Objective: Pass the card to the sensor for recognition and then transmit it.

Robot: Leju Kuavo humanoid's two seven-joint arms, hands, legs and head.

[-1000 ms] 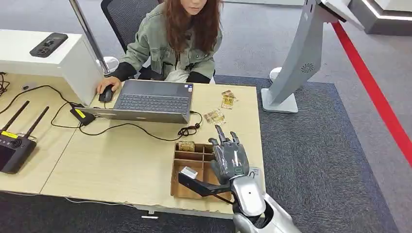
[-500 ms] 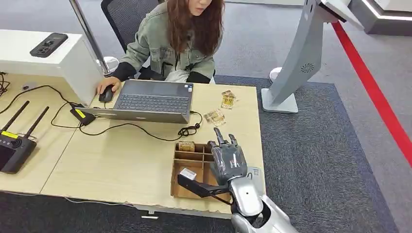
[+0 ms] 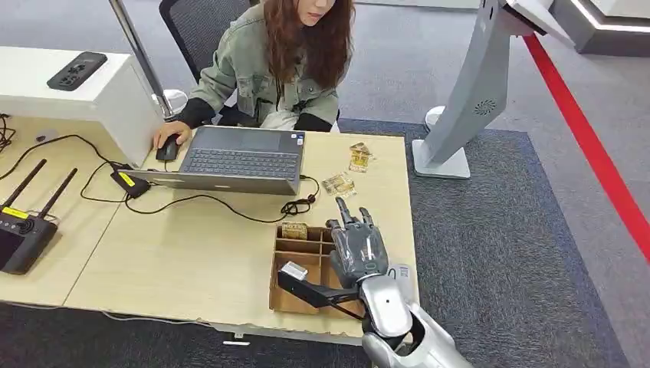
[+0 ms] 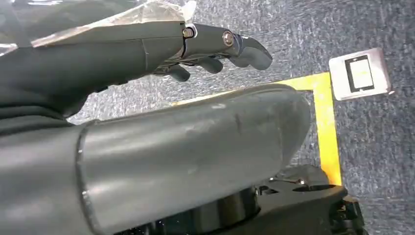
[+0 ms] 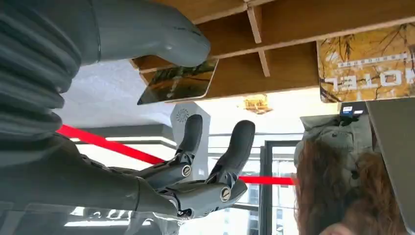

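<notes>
My right hand (image 3: pixel 356 245) hovers flat over the right side of a wooden compartment box (image 3: pixel 300 247), its fingers stretched out and apart. In the right wrist view the thumb (image 5: pixel 161 39) sits right at the top edge of a yellow-brown card (image 5: pixel 178 84) leaning in a compartment of the box (image 5: pixel 293 29). The fingers (image 5: pixel 215 166) stay clear of that card. Another patterned card (image 3: pixel 293 230) stands at the box's far edge. Two more cards (image 3: pixel 338 184) (image 3: pixel 359 157) lie on the table beyond. My left hand (image 4: pixel 215 49) hangs above the carpet, holding nothing.
A person sits at the far side with a laptop (image 3: pixel 241 159) and a mouse (image 3: pixel 167 148). Cables (image 3: pixel 199 201) cross the table (image 3: pixel 184 261). A black remote (image 3: pixel 23 234) lies at the left. A grey kiosk stand (image 3: pixel 471 100) rises beyond the table's right end.
My right hand has edged slightly left over the box. The person's head has shifted a little; the cards lie as before.
</notes>
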